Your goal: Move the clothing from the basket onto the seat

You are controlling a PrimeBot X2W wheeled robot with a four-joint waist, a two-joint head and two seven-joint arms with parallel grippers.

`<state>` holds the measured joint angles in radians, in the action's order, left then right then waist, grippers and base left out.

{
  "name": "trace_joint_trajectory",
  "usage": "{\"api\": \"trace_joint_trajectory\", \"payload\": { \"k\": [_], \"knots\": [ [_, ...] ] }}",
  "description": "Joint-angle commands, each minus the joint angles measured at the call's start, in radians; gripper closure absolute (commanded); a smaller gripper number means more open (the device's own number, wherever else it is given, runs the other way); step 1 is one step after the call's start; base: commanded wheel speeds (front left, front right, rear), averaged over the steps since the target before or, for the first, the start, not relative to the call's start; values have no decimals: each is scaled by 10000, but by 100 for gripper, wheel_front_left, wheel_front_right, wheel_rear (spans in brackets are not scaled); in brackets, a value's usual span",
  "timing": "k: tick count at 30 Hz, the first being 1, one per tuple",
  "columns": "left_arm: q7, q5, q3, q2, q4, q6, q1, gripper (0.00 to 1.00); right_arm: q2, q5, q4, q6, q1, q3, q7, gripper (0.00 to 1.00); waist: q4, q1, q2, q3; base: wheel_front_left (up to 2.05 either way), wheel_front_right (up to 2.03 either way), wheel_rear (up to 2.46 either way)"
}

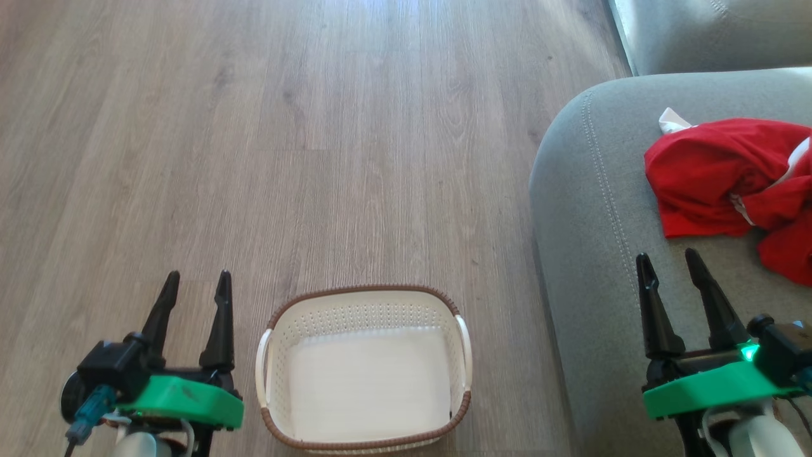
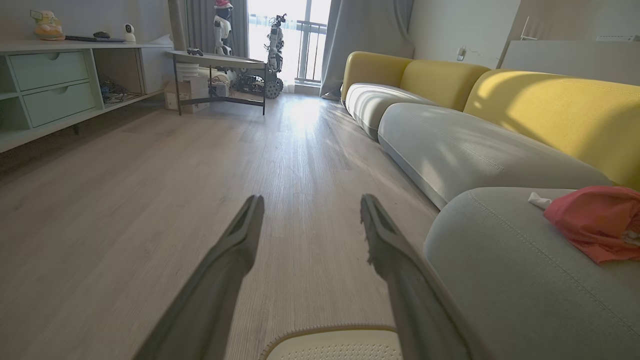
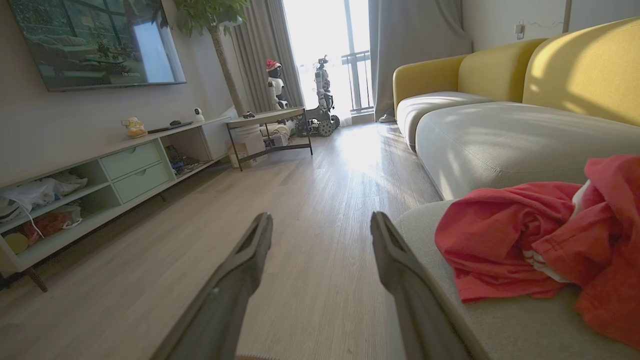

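Head view: the basket [image 1: 365, 289] stands on the floor [image 1: 317, 127] with its inside bare and nothing red in it.
Clothing: the clothing [image 1: 717, 171] lies in a bunched red heap on the seat [image 1: 590, 209], back from the rounded front corner and running off the picture's right edge.
Left tool: the left tool [image 1: 198, 274] has its fingers spread wide and empty, over the floor just beside the basket's left handle.
Right tool: the right tool [image 1: 667, 255] is also spread wide and empty, above the seat's front part, near the clothing but apart from it.
Task state: it looks finished, judging by the bare basket.
Risk, snagging: a forward or rightward sweep of the right tool could hook a loose fold and drag the heap toward the seat's edge.
Risk, basket: a careless inward swing of the left tool could knock the handle and shove or tip the light basket.
Risk, wasted reach: another dip into the basket would close on nothing.
Unknown: part of the heap is out of frame, so whether any fabric hangs over an edge cannot be told.
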<state>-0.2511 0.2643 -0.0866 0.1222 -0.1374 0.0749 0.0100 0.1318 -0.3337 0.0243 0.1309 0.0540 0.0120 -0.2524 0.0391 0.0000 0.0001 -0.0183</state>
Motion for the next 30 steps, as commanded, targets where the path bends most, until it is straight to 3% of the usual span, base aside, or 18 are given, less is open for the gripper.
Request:
{"api": "trace_joint_trajectory", "payload": {
  "k": [1, 26, 27, 30],
  "knots": [
    [-106, -149, 459, 1, 293, 79, -312, 0, 60, 81, -392, -2, -260, 176, -92, 0, 3, 0, -1, -13, 0, 0, 0],
    [-107, -595, 866, -366, 156, 487, -338, 0, 1, 77, -298, -2, -366, 223, -93, 0, -44, 0, -1, -84, 0, 0, 0],
    [4, -497, 428, -386, -168, 485, -4, 100, -41, -6, 46, 2, -9, 1, 2, 100, -44, 0, -1, -85, 0, 0, 0],
    [40, -491, 337, -410, -663, 485, 129, 100, -60, -11, 571, 0, 73, 37, 26, 100, -46, 0, -1, -86, 0, 0, 0]
  ]
}}
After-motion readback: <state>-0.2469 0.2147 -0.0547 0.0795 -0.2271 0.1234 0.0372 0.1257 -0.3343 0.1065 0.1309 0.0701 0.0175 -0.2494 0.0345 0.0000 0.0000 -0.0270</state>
